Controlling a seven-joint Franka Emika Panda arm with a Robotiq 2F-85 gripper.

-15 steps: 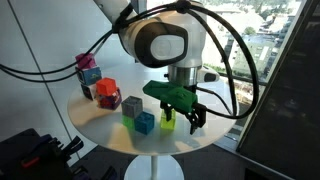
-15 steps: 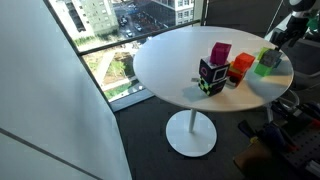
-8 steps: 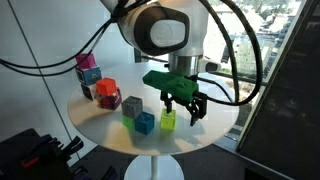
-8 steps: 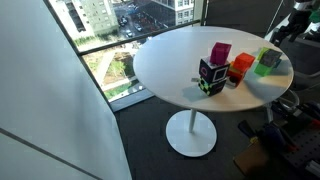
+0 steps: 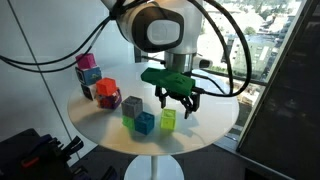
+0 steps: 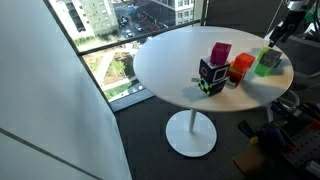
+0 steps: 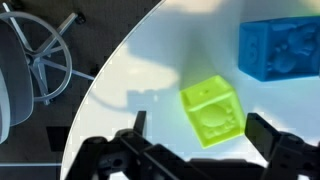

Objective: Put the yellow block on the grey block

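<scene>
The yellow block (image 5: 168, 119) sits on the white round table (image 5: 212, 128), next to a blue cube (image 5: 145, 123). In the wrist view the yellow block (image 7: 212, 110) lies just beyond and between my two fingers, with the blue cube (image 7: 278, 48) further off. My gripper (image 5: 178, 103) hangs open and empty a little above the yellow block; in the wrist view the gripper (image 7: 198, 122) holds nothing. The grey block (image 5: 132, 104) stands behind the blue cube, left of the gripper. In an exterior view the gripper (image 6: 274, 36) is at the far right edge; I cannot pick out the yellow block there.
An orange-red cube (image 5: 106, 92) and a stack of magenta and blue cubes (image 5: 87, 68) stand at the table's left. A darker green cube (image 5: 130, 118) sits by the blue one. The table edge (image 7: 120, 75) runs close to the yellow block. A chair base (image 7: 45, 50) is on the floor below.
My open gripper has risen from around the yellow block and shifted slightly left. The yellow block has stayed on the table.
</scene>
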